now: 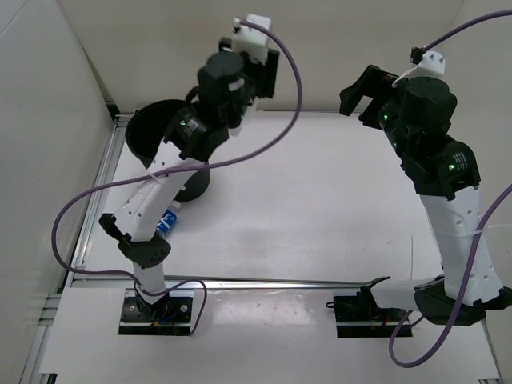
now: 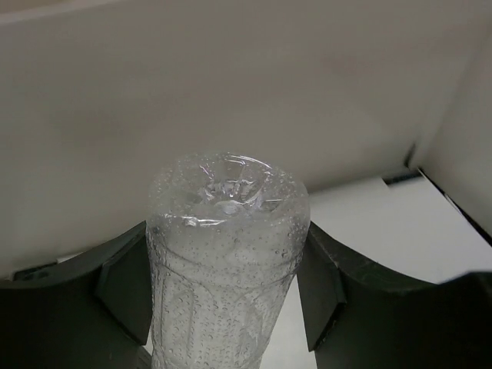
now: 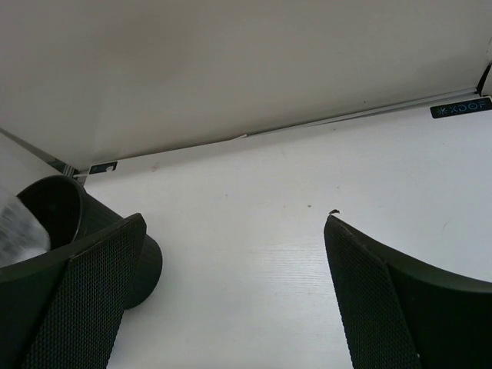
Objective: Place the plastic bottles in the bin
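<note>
Within left tool [image 2: 224, 286], clear bottle [image 2: 227, 231] gripped; right tool [image 3: 231, 296] spread wide.

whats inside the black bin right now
Only dark inner wall shows in the round black plastic bin; no bottle can be made out. The left arm, its claw gripping a clear plastic bottle, covers most of the opening from above, and the floor is hidden.

Bin [image 1: 146, 132] on the table [image 1: 320, 200] in the overhead view's upper left, one bottle [image 1: 168, 222] just below it beside the left arm, second bottle [image 2: 227, 231] clamped between the left gripper [image 2: 223, 284] fingers, right gripper [image 1: 360, 92] upper right.
</note>
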Controlling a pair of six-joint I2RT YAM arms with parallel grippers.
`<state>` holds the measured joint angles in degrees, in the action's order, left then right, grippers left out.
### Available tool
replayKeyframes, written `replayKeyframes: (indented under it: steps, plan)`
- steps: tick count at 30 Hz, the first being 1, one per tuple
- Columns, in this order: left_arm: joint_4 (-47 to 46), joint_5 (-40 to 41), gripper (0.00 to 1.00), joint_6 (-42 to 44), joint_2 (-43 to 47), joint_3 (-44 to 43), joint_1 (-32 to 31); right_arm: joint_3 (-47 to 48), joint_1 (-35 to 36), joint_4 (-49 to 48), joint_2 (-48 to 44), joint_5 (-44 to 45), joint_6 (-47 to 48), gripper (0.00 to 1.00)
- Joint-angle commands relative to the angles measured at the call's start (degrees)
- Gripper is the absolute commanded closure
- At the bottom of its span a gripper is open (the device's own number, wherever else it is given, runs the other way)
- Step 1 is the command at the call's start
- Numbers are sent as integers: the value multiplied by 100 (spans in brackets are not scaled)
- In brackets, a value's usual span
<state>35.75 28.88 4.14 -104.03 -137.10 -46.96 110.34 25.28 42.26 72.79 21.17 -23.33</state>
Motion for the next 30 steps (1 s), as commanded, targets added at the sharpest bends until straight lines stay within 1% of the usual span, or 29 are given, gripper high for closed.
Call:
replayKeyframes:
  steps: [1,2,3,5,6,10,12,13,15,16,17,18,19,20,21,22,23,25,27,29,30]
  plan:
    - [-374,311,88,939,-214,-476,502,-22,-5,45,-221,186,118,0]
    - [-489,398,88,939,-214,-476,669,-22,-5,45,-222,186,171,0]
    - [-551,399,88,844,-214,-476,1045,-22,-5,115,-283,186,171,0]
    - [-604,451,88,555,-267,-414,1433,-22,-5,177,-344,186,171,0]
    - [-656,451,88,457,-337,-414,1775,-22,-5,177,-406,186,171,0]
    - [-718,-22,87,140,-504,-414,2409,-136,-5,230,-459,133,171,0]
    - [-718,-23,82,-61,-584,-414,2551,-136,-5,283,-512,133,171,0]
    - [-718,-84,78,-115,-584,-414,2612,-136,-5,283,-512,133,171,0]
    - [-718,-85,71,-229,-444,-82,2701,-197,-5,283,-512,133,171,0]
    - [-718,-85,65,-317,-365,68,2701,-198,-5,283,-512,133,171,0]
    - [-718,-154,53,-370,-146,443,2701,-258,-5,283,-512,133,223,0]
    - [-718,-155,53,-457,-14,656,2701,-259,-5,283,-564,133,224,0]
    - [-718,-85,40,-528,118,884,2701,-329,-5,222,-565,133,224,0]
    - [-718,-6,36,-589,259,1104,2701,-399,-5,221,-565,133,224,0]
    - [-718,99,32,-651,547,1515,2649,-400,-5,221,-565,133,224,0]
    - [-770,196,26,-738,689,1719,2648,-452,-5,221,-565,133,224,0]
    - [-771,353,0,-739,830,1895,2596,-452,-5,160,-565,133,224,0]
    - [-771,355,0,-801,1259,2362,2595,-523,-5,160,-565,63,224,0]
    - [-771,425,0,-748,1551,2791,2526,-636,-5,107,-565,2,224,0]
    - [-771,487,0,-582,2078,3152,2447,-742,-5,54,-565,1,224,0]
    - [-771,417,0,-503,2271,3589,2368,-795,-5,2,-565,-51,224,0]
